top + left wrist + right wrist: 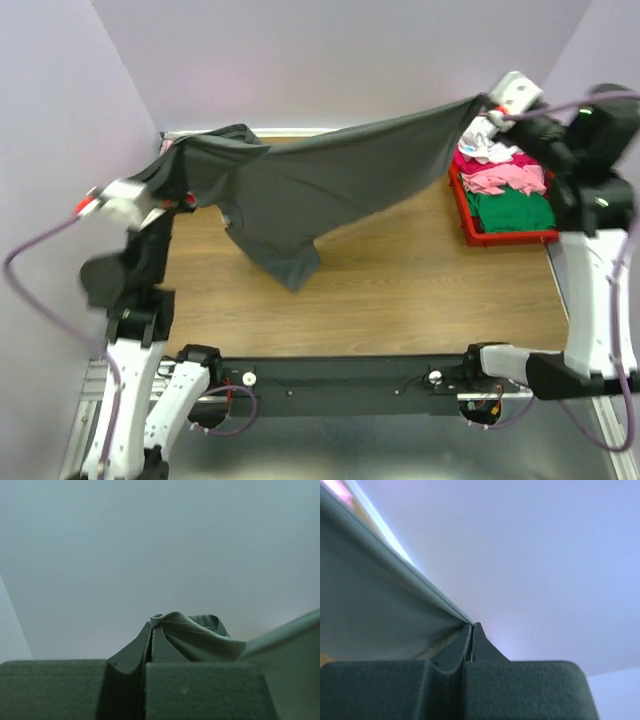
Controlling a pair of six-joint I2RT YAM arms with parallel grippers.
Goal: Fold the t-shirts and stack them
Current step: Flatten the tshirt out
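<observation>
wooden table [400,290]: work surface under hanging cloth
dark grey t-shirt [300,185]: held aloft, stretched left to right over far half of table, middle sagging to a point
red tray [505,237]: far right, pink and green shirts inside
left gripper [151,625], right gripper [472,627]: both pressed together, pinching shirt edge
advice: keep tension even, lower together, lay flat away from tray

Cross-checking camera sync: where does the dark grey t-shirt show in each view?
Top external: dark grey t-shirt stretched mid-air across the upper middle, above the table.
Left wrist: t-shirt bunched lower centre-right, pinched in the left claw.
Right wrist: t-shirt a taut sheet on the left, pinched in the right claw.
Shared landmark: the pale wall behind.
</observation>
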